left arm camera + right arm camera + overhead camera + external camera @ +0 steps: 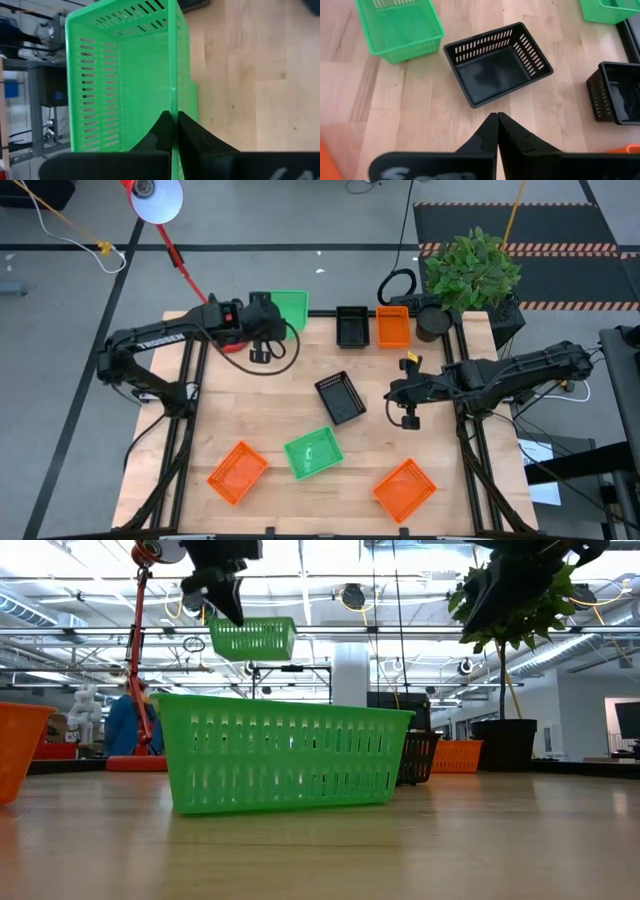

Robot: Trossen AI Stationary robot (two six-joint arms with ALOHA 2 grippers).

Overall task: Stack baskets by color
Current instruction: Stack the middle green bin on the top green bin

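Green basket is the one in hand: my left gripper is clamped on its side wall, carrying it in the air over the far-left corner of the table.

Near edge: orange basket left, second green basket centre, orange basket right. Mid-table: black basket, sitting skewed. Far edge: black basket and just beside it an orange basket.

Right gripper hangs just right of the skewed black one, fingers pinched together, holding nothing.

My read: the lifted green goes down at the far-left corner. I'd keep the carried basket level, lower it, then let go. Grip is on one thin wall only, so I expect tilt; go slowly.
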